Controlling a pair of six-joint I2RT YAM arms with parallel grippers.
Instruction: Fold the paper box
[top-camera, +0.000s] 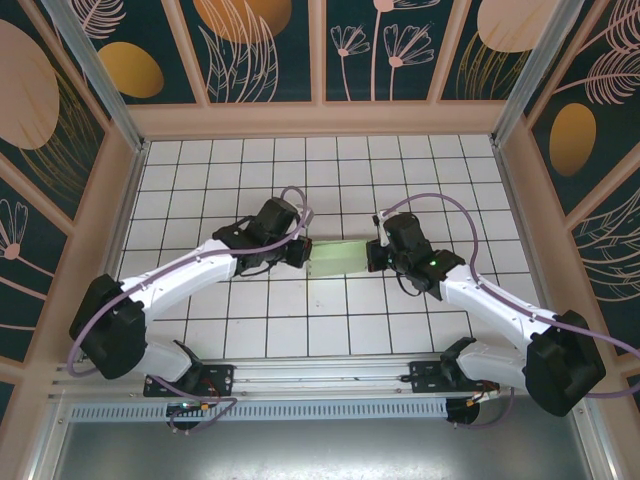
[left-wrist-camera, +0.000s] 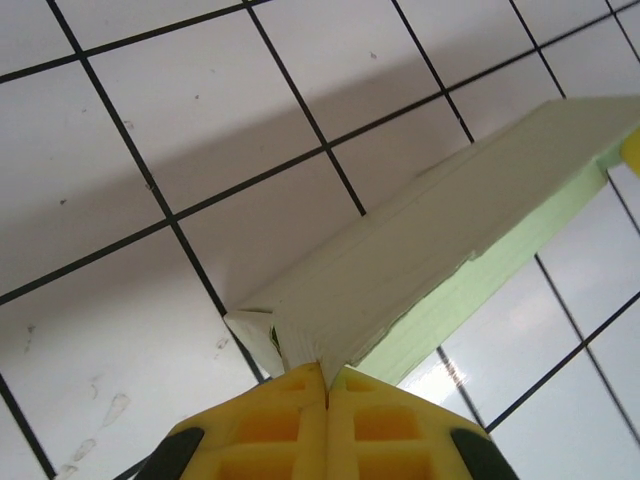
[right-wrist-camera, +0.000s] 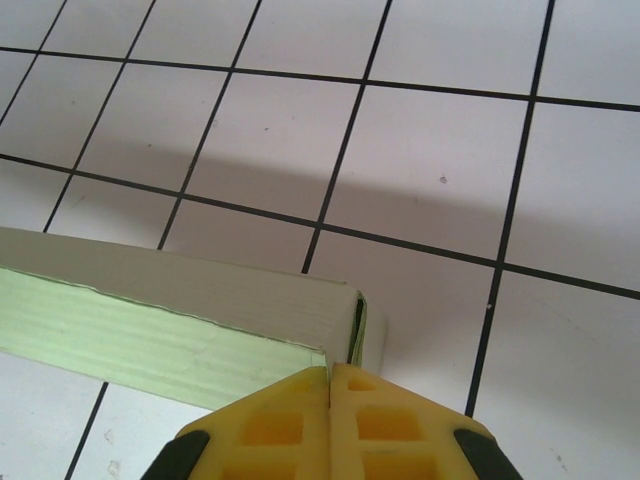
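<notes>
Pinching the paper box (left-wrist-camera: 420, 270) at each end; left fingers (left-wrist-camera: 300, 405) and right fingers (right-wrist-camera: 300, 410) both clamped on it; advise even tension, creases square between them.

The box (top-camera: 340, 257) is pale mint green, the table (top-camera: 300, 180) white with a black grid, the arms (top-camera: 185, 272) white with black joints, the cables (top-camera: 432, 196) purple, the fingers (left-wrist-camera: 270, 420) yellow, and the wall (top-camera: 265, 50) at twelve o'clock dark teal with peach and gold plants.

One paper box (top-camera: 340, 257); two tools: left tool (top-camera: 300, 252), right tool (top-camera: 375, 256).
</notes>
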